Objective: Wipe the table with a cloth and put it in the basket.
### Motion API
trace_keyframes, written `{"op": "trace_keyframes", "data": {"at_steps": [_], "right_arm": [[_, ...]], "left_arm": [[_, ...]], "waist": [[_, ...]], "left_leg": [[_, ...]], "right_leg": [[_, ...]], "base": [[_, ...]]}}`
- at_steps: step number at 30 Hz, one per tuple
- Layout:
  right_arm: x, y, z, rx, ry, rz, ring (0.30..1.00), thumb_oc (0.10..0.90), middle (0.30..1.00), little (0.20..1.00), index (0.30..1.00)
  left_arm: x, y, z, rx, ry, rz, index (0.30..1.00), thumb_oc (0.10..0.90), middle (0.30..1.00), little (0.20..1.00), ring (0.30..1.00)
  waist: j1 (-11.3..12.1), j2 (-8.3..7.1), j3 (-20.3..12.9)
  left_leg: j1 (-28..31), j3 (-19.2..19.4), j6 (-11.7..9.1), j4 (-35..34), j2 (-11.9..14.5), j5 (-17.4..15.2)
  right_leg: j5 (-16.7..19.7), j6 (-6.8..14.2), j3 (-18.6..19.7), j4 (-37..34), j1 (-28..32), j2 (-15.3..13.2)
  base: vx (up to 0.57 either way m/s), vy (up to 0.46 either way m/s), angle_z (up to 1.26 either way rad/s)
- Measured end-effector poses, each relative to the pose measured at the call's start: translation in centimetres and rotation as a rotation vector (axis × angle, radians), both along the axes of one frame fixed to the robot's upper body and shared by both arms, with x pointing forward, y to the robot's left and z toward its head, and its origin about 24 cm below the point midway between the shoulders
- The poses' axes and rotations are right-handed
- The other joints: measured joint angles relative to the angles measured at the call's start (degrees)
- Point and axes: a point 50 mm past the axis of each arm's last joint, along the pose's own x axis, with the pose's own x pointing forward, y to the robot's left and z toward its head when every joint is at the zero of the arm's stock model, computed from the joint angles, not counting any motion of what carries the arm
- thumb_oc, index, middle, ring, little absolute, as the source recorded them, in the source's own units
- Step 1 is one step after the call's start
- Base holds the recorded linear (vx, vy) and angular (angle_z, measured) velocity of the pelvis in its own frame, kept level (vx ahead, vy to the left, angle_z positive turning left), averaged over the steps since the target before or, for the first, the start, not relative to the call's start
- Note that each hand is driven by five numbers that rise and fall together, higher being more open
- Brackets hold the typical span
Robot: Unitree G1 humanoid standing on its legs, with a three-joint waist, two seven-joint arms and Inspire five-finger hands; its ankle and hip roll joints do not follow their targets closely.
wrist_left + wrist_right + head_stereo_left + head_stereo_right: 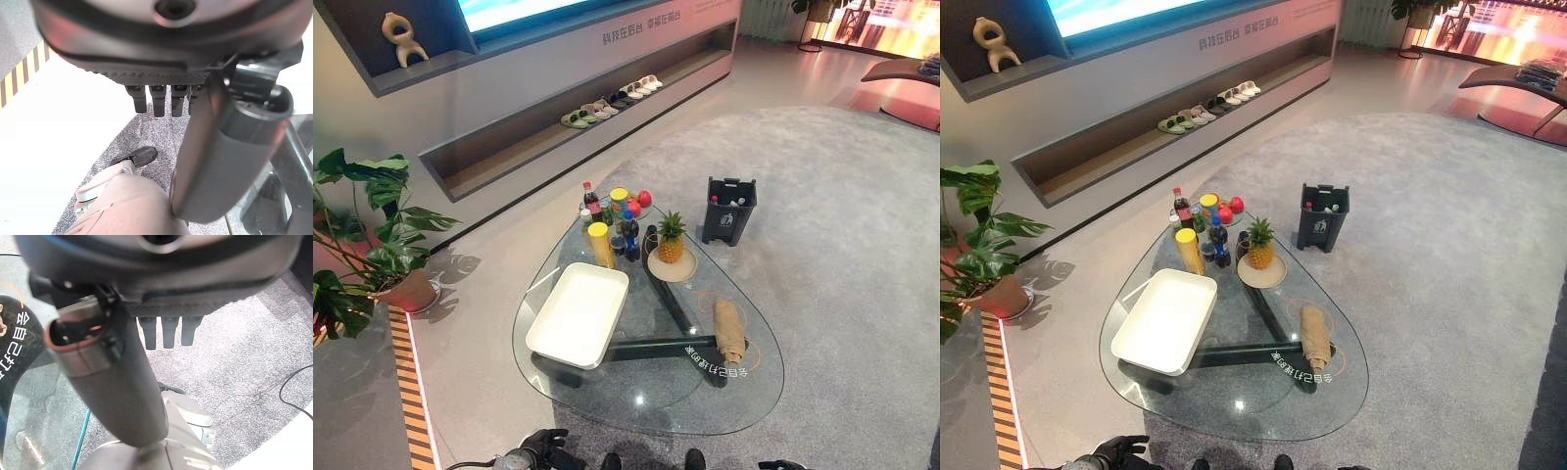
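Viewing the glass worktop (636, 392) from above, we take the white tray (578, 313) as landmark. A rolled tan cloth (729, 333) lies to its right, well apart and untouched; bottles (628, 235) and a pineapple (671, 240) crowd beyond the tray. Our left hand (161, 98) and right hand (168, 330) hang low near the worktop's near edge, fingers straight, holding nothing. We judge wiping not yet begun; a sweep ranging past the tray could topple bottles, and a loose grasp could unroll the cloth.
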Motion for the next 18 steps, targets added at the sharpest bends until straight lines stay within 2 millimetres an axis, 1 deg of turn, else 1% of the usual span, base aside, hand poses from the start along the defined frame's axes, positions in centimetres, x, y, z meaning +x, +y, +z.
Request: {"op": "trace_keyframes", "data": {"at_steps": [18], "right_arm": [[0.00, 0.01, 0.00, 0.000, 0.000, 0.001, 0.900, 0.800, 0.900, 0.900, 0.900]], "left_arm": [[-0.01, -0.01, 0.00, -0.003, 0.000, 0.000, 0.900, 0.800, 0.900, 0.900, 0.900]], "waist": [[0.01, -0.03, -0.02]], "left_leg": [[0.03, 0.00, -0.17, 0.02, 0.00, 0.11]], "right_leg": [[0.05, 0.06, 0.00, 0.00, 0.03, 0.00]], "base": [[0.00, 0.000, 0.00]]}}
